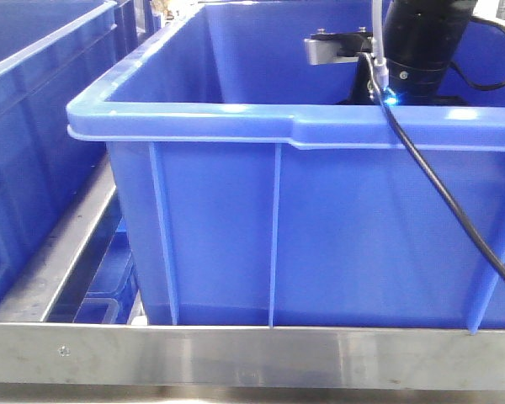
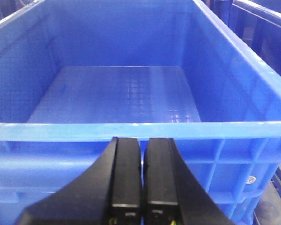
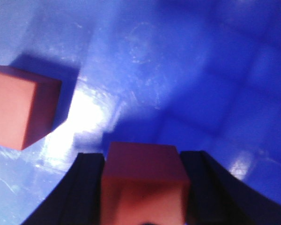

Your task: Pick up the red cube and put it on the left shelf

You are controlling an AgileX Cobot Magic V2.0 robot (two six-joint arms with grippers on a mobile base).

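Note:
In the right wrist view my right gripper (image 3: pixel 143 161) is shut on a red cube (image 3: pixel 143 183), its two black fingers (image 3: pixel 86 187) pressed on the cube's sides, low inside a blue crate (image 3: pixel 187 70). A second red cube (image 3: pixel 18 110) lies on the crate floor to the left. In the front view only the right arm's wrist (image 1: pixel 421 42) shows, reaching down into the big blue crate (image 1: pixel 320 227); the gripper and cubes are hidden by its wall. The steel shelf's front lip (image 1: pixel 236 353) with small screws runs along the bottom. My left gripper (image 2: pixel 143 140) is shut and empty.
The left gripper faces the near wall of an empty blue crate (image 2: pixel 117 93). Another blue crate (image 1: pixel 34 126) stands at the left of the front view, with steel rails (image 1: pixel 59 252) between the two crates. A black cable (image 1: pixel 454 210) hangs over the big crate's front.

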